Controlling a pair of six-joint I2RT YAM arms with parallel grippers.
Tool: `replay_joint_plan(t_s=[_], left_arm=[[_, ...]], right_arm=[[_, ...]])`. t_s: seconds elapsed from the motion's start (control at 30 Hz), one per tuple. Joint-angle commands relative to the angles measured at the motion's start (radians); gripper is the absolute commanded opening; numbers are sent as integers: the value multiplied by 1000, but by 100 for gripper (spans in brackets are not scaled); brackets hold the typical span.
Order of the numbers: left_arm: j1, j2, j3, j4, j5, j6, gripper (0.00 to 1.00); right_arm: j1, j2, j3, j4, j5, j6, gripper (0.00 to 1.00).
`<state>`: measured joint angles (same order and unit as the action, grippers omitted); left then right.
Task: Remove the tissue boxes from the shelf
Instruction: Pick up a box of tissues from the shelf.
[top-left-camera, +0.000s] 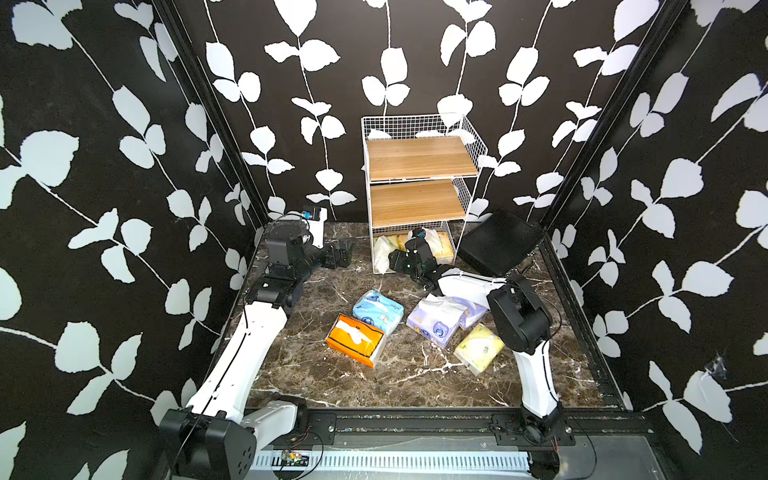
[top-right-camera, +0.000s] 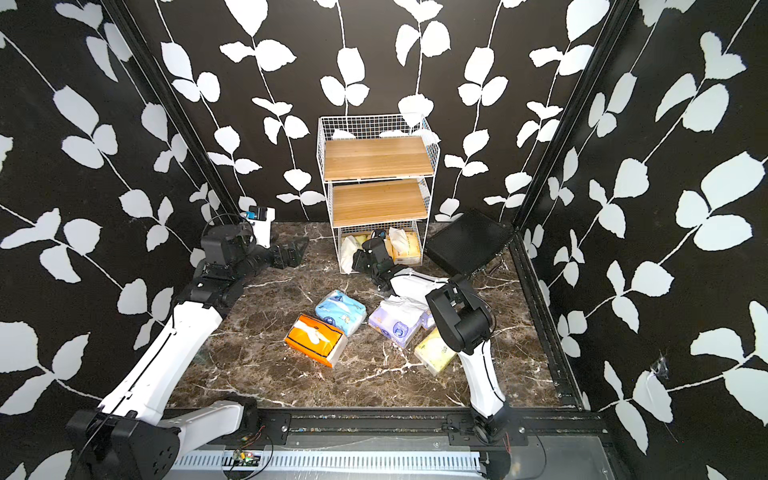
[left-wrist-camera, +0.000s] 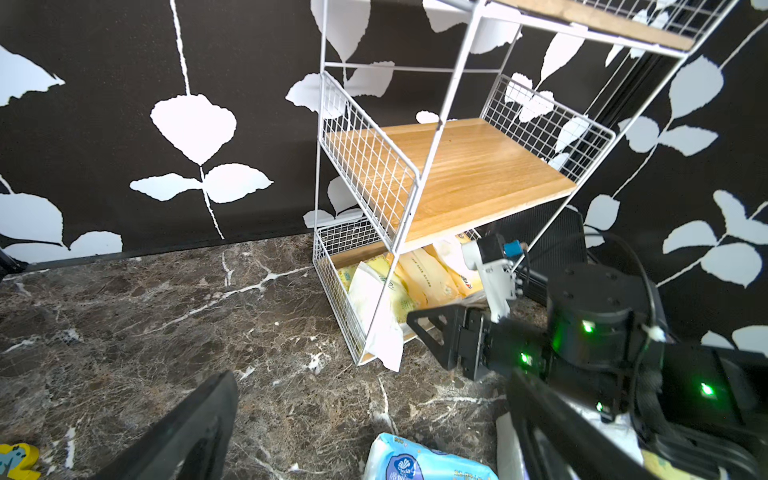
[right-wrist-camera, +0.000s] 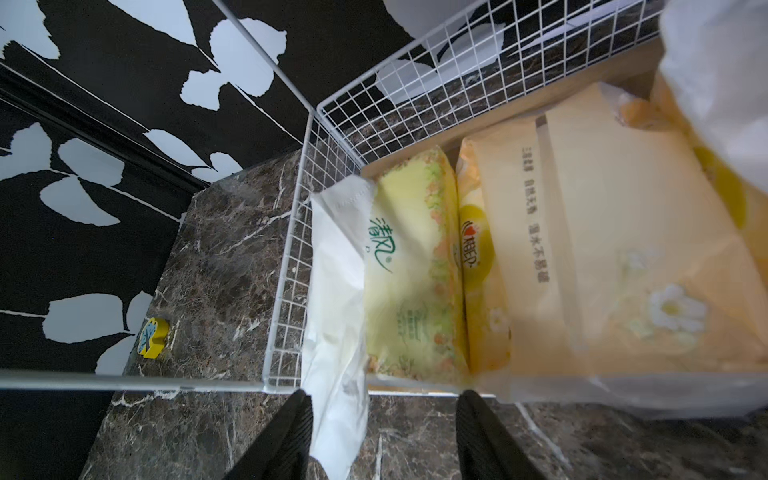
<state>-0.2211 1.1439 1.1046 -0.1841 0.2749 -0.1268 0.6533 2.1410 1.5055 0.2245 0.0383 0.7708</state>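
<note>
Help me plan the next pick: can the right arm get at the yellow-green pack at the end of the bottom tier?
Probably yes. The right end effector sits open at the shelf front, lined up with the yellow-green pack. Only a loose tissue sheet hangs between.

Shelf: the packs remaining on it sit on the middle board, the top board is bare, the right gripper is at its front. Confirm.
Wrong in one point: the packs remaining on the shelf lie in its bottom tier, not on the middle board, which is bare, as both top views show. The top board is bare and the right gripper is at its front.
</note>
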Motion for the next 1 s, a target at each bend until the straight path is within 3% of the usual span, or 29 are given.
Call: replay_joint_plan(t_s=[0.0, 0.47, 0.57, 0.7, 0.97], left_arm=[[-19, -27, -11, 4, -23, 41, 99], [-39, -30, -7, -7, -28, 62, 99], [-47, -38, -12, -13, -36, 74, 99], [-55, -44, -18, -7, -33, 81, 99], [-63, -41, -10, -25, -37, 103, 99]], right_arm=[[-7, 33, 72, 23, -6, -22, 57], [-32, 131, 148, 27, -72, -10, 59], [-33, 143, 131, 53, -69, 2, 56], [-32, 150, 130, 60, -94, 4, 42], [-34, 102, 85, 54, -100, -34, 5]])
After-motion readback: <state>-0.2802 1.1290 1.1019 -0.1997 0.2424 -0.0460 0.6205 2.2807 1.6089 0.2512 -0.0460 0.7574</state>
